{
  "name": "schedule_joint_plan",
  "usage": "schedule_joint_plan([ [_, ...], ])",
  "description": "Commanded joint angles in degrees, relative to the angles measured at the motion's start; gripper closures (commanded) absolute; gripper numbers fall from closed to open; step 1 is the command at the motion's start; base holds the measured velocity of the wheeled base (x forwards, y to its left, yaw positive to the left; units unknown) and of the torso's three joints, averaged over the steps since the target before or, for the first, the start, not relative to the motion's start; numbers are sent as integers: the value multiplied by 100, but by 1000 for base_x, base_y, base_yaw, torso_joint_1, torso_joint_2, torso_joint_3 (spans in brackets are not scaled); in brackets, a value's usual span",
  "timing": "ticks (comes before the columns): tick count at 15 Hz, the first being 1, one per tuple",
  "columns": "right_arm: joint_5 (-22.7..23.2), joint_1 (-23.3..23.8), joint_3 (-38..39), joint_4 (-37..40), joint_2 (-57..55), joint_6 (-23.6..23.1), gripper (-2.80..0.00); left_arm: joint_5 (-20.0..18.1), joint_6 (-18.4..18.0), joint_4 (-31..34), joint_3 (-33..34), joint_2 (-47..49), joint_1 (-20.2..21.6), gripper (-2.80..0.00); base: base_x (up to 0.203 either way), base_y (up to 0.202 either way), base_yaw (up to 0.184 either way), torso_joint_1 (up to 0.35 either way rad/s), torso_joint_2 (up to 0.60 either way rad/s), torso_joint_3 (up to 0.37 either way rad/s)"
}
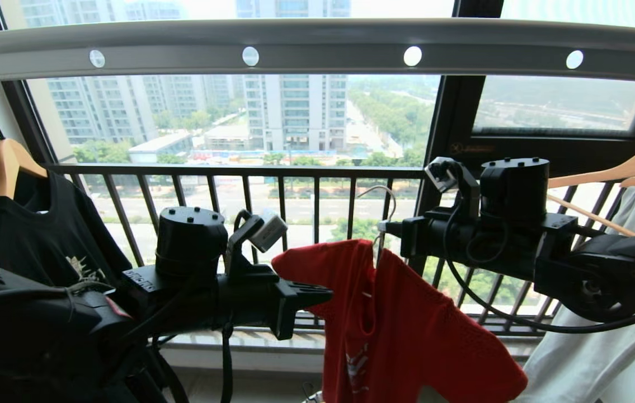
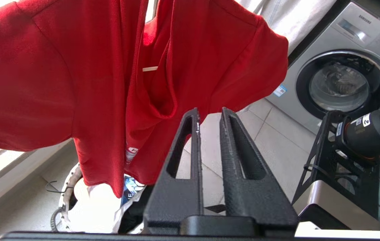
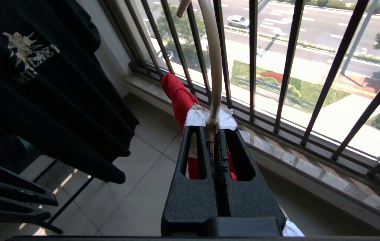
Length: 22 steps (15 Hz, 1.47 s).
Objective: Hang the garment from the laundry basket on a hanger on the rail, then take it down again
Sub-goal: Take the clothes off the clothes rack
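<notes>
The right gripper point(image 3: 214, 131) was clamped on the white wire hanger point(image 3: 214, 60) carrying the red T-shirt point(image 1: 401, 324) below the rail point(image 1: 317, 47). The left gripper point(image 2: 210, 115), jaws slightly apart and empty, sat just beside the shirt. Taking the shirt off the hanger came next, I judged. The washing machine point(image 2: 340, 73) read SAMSUNG.

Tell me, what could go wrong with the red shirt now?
1. The right pincer alone grips the thin white wire hanger by its neck, so the hanger might slip or swing.
2. The bright red T-shirt hangs bunched and lopsided, so it could slide off.
3. The left pincer, slightly open and holding nothing, sits close beside the cloth and might snag it.
</notes>
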<state>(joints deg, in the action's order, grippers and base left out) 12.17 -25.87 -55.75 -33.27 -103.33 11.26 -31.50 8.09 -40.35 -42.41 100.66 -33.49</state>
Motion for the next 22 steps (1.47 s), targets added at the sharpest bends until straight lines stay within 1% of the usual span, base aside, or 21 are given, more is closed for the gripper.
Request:
schedule_joint_plan([
  [1, -109, -171, -54, -22, 20, 121, 0, 5, -1, -34, -31, 232, -31, -280, 0, 0, 0, 0, 0, 0],
  [2, -194, -252, -65, -22, 31, 160, 0, 131, -8, -34, -85, 301, -34, -280, 0, 0, 0, 0, 0, 0],
  [4, -384, -402, -106, -22, 24, 201, 0, 725, -39, -39, -196, 448, -108, -280, 0, 0, 0, 0, 0, 0],
  [5, -448, -474, -120, -22, 24, 260, 0, 941, -60, -42, -244, 466, -157, -280, 0, 0, 0, 0, 0, 0],
  [6, -521, -553, -121, -22, 19, 279, 0, 1050, -116, -39, -305, 427, -166, -280, 0, 0, 0, 0, 0, 0],
  [7, -549, -605, -121, -22, 23, 282, 0, 1231, -246, -35, -325, 351, -166, -280, 0, 0, 0, 0, 0, 0],
  [9, -549, -652, -121, -14, 33, 296, 0, 1894, -642, -34, -364, 262, -164, -280, 0, 0, 0, 0, 0, 0],
  [10, -549, -674, -121, -13, 36, 297, 0, 2183, -785, -34, -386, 274, -196, -280, 0, 0, 0, 0, 0, 0],
  [12, -572, -742, -121, -13, 68, 306, 0, 2552, -899, -26, -434, 360, -300, -280, 0, 0, 0, 0, 0, 0],
  [14, -630, -773, -129, -13, 112, 305, 0, 2988, -1193, -32, -460, 476, -374, -280, 0, 0, 0, 0, 0, 0],
  [15, -654, -798, -129, -13, 112, 306, 0, 3150, -1251, -38, -460, 522, -494, -280, 0, 0, 0, 0, 0, 0],
  [17, -746, -849, -173, -1, 94, 346, 0, 3227, -1265, -43, -418, 557, -674, -280, 0, 0, 0, 0, 0, 0],
  [18, -783, -865, -219, 7, 85, 424, 0, 3297, -1270, -43, -413, 596, -692, -280, 0, 0, 0, 0, 0, 0],
  [19, -786, -876, -252, 22, 94, 447, 0, 3491, -1280, -47, -432, 659, -695, -280, 0, 0, 0, 0, 0, 0],
  [20, -786, -894, -252, 22, 95, 448, 0, 3593, -1284, -52, -457, 706, -737, -280, 0, 0, 0, 0, 0, 0],
  [22, -821, -938, -261, 22, 94, 456, 0, 3659, -1283, -52, -460, 744, -800, -280, 0, 0, 0, 0, 0, 0],
])
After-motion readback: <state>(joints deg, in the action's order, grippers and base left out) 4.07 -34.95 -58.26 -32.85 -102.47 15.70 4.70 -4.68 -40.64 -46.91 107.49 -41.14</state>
